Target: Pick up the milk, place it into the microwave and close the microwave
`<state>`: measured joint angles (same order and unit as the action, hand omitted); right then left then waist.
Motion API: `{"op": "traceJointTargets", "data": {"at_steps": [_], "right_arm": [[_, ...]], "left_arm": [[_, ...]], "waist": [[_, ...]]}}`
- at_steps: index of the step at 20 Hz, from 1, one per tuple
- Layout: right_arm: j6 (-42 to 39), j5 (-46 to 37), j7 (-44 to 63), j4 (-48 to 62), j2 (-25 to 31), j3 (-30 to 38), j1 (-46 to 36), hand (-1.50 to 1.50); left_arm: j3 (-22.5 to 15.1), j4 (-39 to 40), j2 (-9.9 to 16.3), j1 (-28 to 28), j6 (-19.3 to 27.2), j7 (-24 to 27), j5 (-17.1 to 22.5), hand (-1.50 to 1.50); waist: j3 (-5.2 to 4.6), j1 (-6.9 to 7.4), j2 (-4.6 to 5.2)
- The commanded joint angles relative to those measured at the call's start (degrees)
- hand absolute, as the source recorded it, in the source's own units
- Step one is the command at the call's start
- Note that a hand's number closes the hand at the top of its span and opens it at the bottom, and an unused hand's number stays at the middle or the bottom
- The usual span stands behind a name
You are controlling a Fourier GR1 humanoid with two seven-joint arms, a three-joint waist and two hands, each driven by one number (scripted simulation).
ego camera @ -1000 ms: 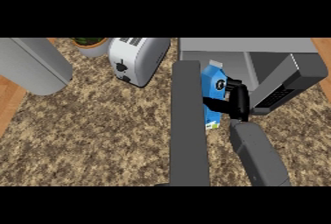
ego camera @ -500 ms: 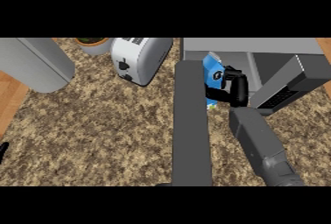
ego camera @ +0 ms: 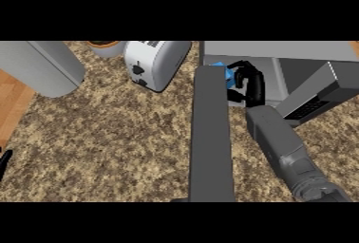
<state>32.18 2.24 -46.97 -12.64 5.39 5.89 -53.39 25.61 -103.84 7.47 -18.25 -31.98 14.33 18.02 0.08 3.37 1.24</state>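
Observation:
Only a small blue corner of the milk carton (ego camera: 222, 71) shows, between the open door and my right hand (ego camera: 251, 86). That hand is curled round the carton and holds it at the mouth of the grey microwave (ego camera: 294, 50) at the upper right. The microwave door (ego camera: 211, 142) stands open, seen edge-on as a long grey slab running toward me on the hand's left. The dark control panel (ego camera: 317, 102) lies to the hand's right. A black sliver of my left hand (ego camera: 4, 163) shows at the lower left edge.
A white toaster (ego camera: 155, 62) stands left of the door. A big grey cylinder (ego camera: 41, 66) fills the upper left, and a brown-rimmed pot (ego camera: 104, 46) sits at the back. The speckled counter (ego camera: 105, 142) ends at a wooden floor strip (ego camera: 10, 102) on the left.
My right hand has carried the milk farther away and a little left, up to the microwave's opening. The door and fingers now hide most of the carton.

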Motion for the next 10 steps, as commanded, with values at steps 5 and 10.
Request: {"op": "traceJointTargets", "data": {"at_steps": [5,10], "right_arm": [[13.9,-5.5,3.8,6.1,2.2,-2.6,-6.9,1.50],[17.6,-4.1,3.2,6.0,3.0,-0.4,-5.6,1.50]], "left_arm": [[-0.4,1.5,1.9,4.0,0.0,-1.1,-0.2,-1.50],[0.1,1.7,1.8,3.8,0.0,-1.5,0.7,-1.50]], "waist": [[0.01,1.72,1.04],[0.14,2.00,1.11]]}}
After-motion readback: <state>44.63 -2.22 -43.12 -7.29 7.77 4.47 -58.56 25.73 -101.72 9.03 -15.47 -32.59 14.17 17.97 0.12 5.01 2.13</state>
